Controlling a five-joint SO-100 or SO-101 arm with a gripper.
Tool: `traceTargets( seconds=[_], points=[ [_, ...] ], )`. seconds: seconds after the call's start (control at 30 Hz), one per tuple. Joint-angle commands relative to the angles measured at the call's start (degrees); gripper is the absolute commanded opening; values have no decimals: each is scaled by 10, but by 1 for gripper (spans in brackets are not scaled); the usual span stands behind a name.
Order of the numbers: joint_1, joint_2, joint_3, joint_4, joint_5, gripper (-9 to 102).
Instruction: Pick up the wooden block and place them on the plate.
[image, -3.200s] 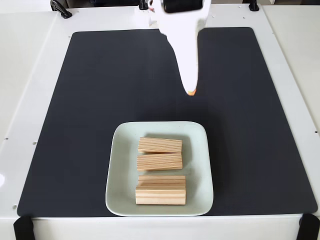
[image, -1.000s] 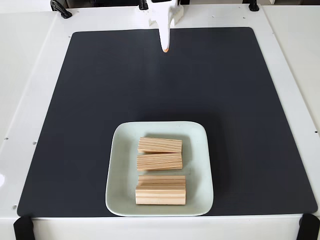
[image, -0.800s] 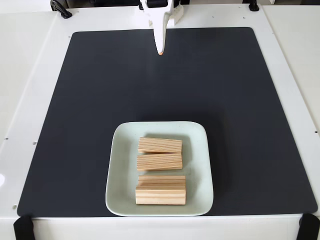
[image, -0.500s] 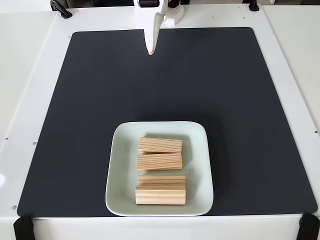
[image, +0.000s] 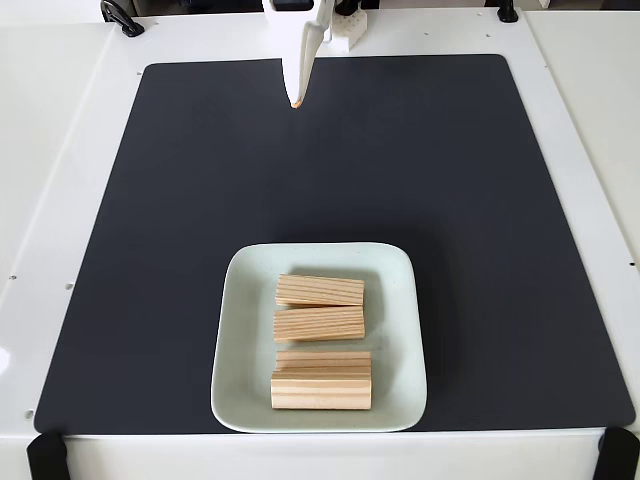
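gripper (image: 296, 100): I see it at the far top edge of the mat, white fingers tapering to one orange-tipped point; looks closed, nothing held
arm: I only get the white wrist part entering from the top edge, just behind the gripper
mat (image: 180, 200): black, bare under the gripper tip and all round it
plate (image: 240, 340): well away from the gripper, down toward the near edge of the mat, pale mint square
wooden blocks (image: 320, 290): I count four, all on the plate, far from the gripper, lying crosswise in a column; the nearest two (image: 321, 378) touch or overlap, can't tell which
table (image: 60, 150): white, round the mat
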Motion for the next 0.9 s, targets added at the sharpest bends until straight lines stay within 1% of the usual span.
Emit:
traceTargets(
  seconds=[0.0,0.87],
  points=[
    [0,-1,2,-11,0,-1],
    [0,-1,2,-11,0,-1]
  ],
)
